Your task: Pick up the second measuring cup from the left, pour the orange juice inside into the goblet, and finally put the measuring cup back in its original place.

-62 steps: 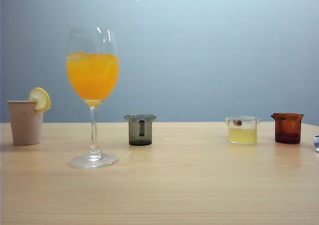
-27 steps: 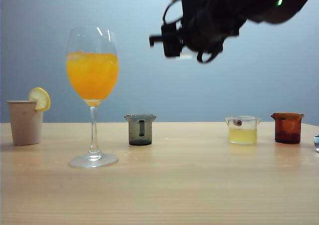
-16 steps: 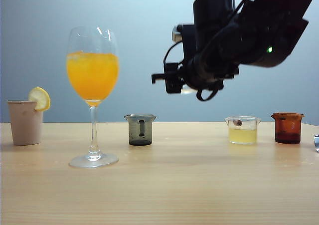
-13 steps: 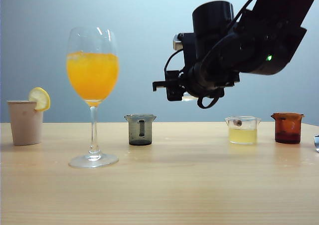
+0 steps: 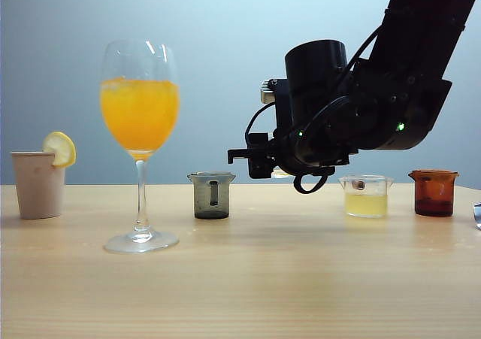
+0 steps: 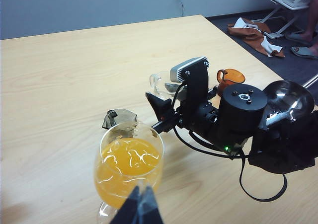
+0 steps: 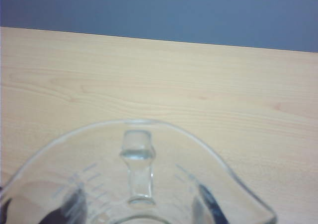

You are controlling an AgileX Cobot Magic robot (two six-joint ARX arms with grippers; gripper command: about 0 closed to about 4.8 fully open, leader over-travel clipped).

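The goblet (image 5: 140, 113) stands at the left, its bowl more than half full of orange juice (image 5: 140, 117); it also shows close up in the left wrist view (image 6: 130, 159). My right gripper (image 5: 282, 167) hangs just above the table, between the smoky grey cup and the pale yellow cup. It is shut on the second measuring cup (image 7: 139, 174), a clear beaker that looks empty, with dark fingers (image 7: 70, 209) showing through its glass. From outside only a pale sliver of the cup (image 5: 281, 173) shows. My left gripper (image 6: 139, 206) is shut and empty, well clear of the goblet.
A smoky grey cup (image 5: 212, 196) stands right of the goblet. A cup of pale yellow liquid (image 5: 366, 196) and a reddish-brown cup (image 5: 434, 193) stand at the right. A beige tumbler (image 5: 37, 183) with a lemon slice is at the far left.
My right arm has come down from the top of the view with the measuring cup and now hangs close over the table. The goblet and the other cups have not moved.
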